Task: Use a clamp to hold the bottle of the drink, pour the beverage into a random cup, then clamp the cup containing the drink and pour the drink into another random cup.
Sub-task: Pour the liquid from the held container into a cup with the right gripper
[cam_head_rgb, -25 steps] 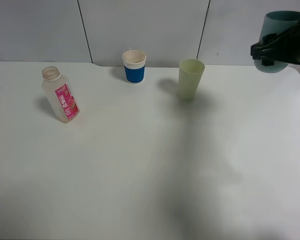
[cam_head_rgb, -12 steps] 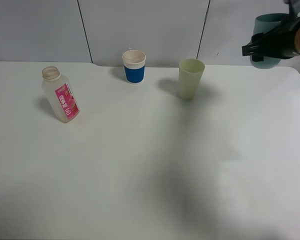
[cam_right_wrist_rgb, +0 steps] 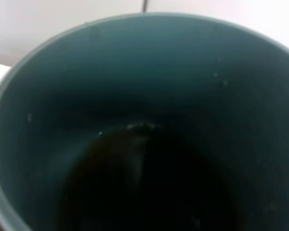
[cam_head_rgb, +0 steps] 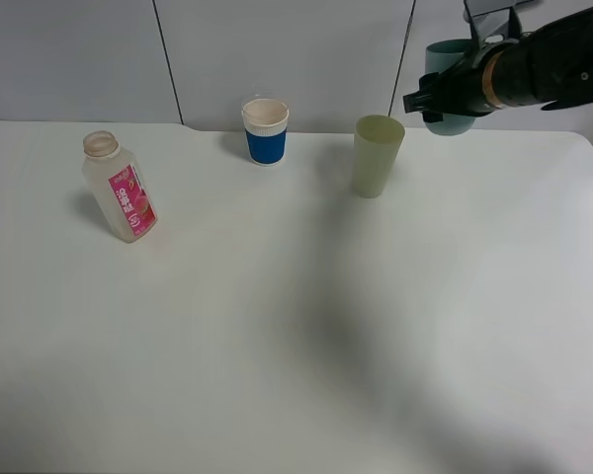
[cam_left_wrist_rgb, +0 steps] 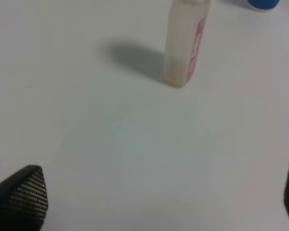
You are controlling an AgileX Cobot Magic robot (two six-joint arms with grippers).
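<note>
We see a plain white table (cam_head_rgb: 277,326) filling most of the high view, its surface matte and evenly lit. A soft grey shadow (cam_head_rgb: 346,326) lies across it from the centre toward 5 o'clock. Beyond the table's far edge, at 12 o'clock, stands a pale grey panelled wall (cam_head_rgb: 69,59). One dark seam (cam_head_rgb: 167,59) runs down it at 11 o'clock, and a second seam (cam_head_rgb: 406,39) at 1 o'clock

This looks like a robotics lab bench: a bare white table (cam_head_rgb: 277,346) stands against plain grey wall panels (cam_head_rgb: 277,49) split by dark seams. A black robot arm (cam_head_rgb: 558,69) reaches over it, and a bottle (cam_head_rgb: 121,200), a blue cup (cam_head_rgb: 265,131) and a pale green cup (cam_head_rgb: 378,156) stand spaced apart on the top.
</note>
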